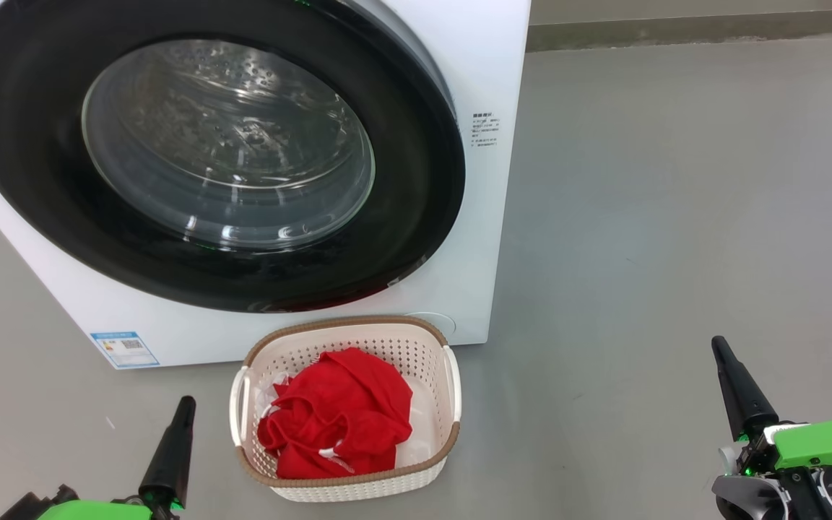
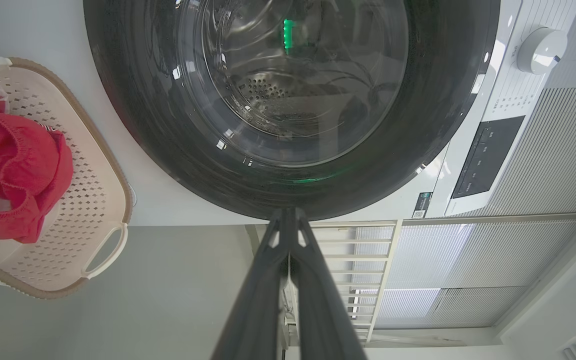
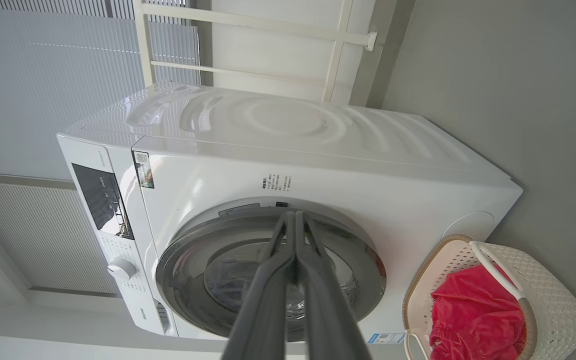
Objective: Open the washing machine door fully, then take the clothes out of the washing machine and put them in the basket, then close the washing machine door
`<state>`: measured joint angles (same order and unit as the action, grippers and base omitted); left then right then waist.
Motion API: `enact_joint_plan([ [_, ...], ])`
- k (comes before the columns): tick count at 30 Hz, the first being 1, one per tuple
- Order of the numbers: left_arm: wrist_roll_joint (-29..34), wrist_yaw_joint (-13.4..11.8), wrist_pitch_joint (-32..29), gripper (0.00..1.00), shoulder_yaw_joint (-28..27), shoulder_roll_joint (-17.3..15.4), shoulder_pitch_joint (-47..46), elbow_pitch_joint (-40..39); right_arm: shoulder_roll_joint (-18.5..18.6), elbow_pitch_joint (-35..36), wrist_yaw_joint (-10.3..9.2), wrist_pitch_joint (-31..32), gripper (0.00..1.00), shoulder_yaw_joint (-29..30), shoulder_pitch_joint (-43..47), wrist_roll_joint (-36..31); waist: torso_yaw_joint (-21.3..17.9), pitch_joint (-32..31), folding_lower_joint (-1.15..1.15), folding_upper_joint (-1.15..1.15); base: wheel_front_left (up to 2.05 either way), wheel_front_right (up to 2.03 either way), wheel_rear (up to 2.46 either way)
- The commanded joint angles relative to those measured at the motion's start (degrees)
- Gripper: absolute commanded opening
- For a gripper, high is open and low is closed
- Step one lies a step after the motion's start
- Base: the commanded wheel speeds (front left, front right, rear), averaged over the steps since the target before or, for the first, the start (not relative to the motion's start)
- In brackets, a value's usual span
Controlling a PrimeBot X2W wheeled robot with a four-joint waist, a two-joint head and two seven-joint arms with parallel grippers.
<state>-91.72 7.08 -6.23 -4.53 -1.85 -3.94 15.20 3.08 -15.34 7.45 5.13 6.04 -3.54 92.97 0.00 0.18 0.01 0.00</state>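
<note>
The washing machine door (image 1: 214, 152) sits flat against the front of the washing machine (image 1: 492, 72), so it looks shut, and the drum behind its glass looks empty. The red clothes (image 1: 336, 422) lie piled in the basket (image 1: 347, 323), which stands on the floor (image 1: 676, 217) just in front of the machine, likely so each carry is short. The left gripper (image 1: 186, 403) and the right gripper (image 1: 721, 350) hang to each side, fingers pressed together, holding nothing. The job looks done.
</note>
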Motion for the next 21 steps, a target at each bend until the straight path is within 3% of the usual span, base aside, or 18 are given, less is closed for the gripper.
enact_joint_plan([
  [1,-0.4,0.4,-0.3,0.0,-2.0,-1.0,-2.3,-1.1,0.8,1.4,0.03,0.2,0.0,-1.0,-2.5,0.4,0.0,0.0,0.0,0.0,0.0,0.0,0.0],
  [21,-0.4,0.4,-0.3,0.0,-2.0,-1.0,-2.3,-1.1,0.6,1.4,0.03,0.5,0.0,-0.6,-2.5,0.1,0.0,0.0,0.0,0.0,0.0,0.0,0.0],
])
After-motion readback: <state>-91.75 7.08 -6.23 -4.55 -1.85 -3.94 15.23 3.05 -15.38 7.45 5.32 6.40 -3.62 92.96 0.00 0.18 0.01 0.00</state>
